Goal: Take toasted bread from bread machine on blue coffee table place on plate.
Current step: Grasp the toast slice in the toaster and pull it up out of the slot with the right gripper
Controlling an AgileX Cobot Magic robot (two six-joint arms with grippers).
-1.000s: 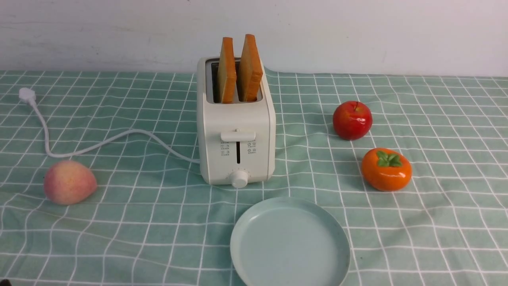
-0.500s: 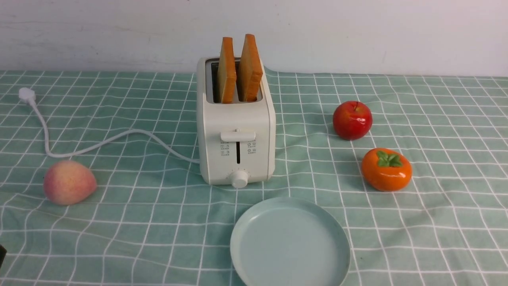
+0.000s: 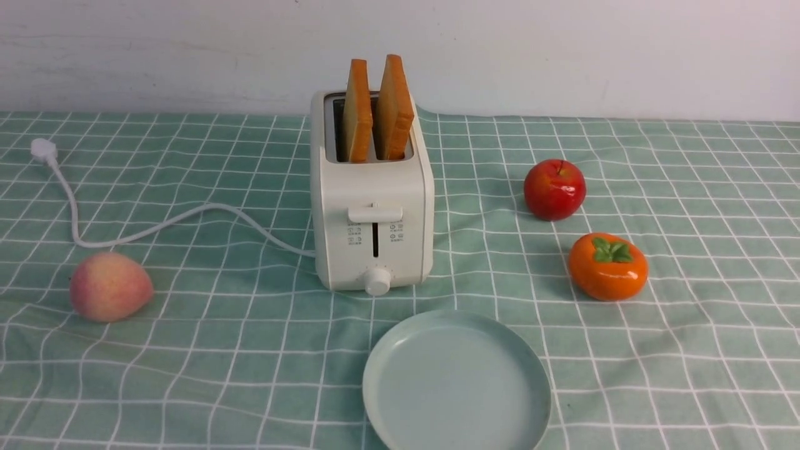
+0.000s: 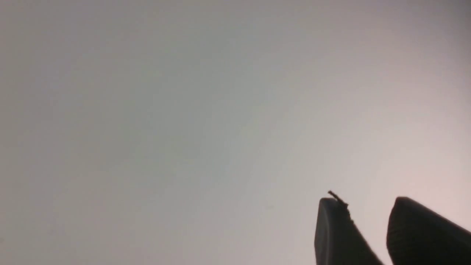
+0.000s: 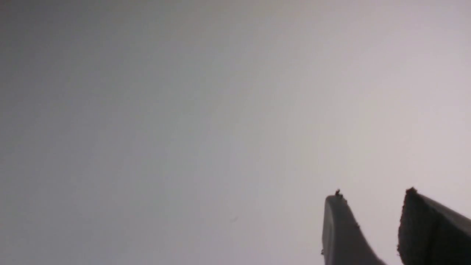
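Observation:
Two slices of toasted bread, the left one point(image 3: 357, 109) and the right one point(image 3: 394, 106), stand upright in the slots of the cream-white bread machine point(image 3: 372, 206) at the middle of the blue coffee table point(image 3: 187, 350). The pale plate point(image 3: 456, 381) lies bare just in front of the machine. Neither arm shows in the front view. In the left wrist view my left gripper point(image 4: 366, 200) is open, with only a blank grey surface behind its dark fingers. My right gripper point(image 5: 373, 194) is likewise open and holds nothing.
A peach point(image 3: 110, 286) lies at the front left. A red apple point(image 3: 554, 189) and an orange persimmon point(image 3: 608, 267) sit to the machine's right. The white cord point(image 3: 156, 226) runs left to its plug point(image 3: 42, 150). A white wall point(image 3: 562, 50) bounds the back.
A dark sliver at the front view's lower left edge half a second ago is gone from view. Nothing on the table has moved.

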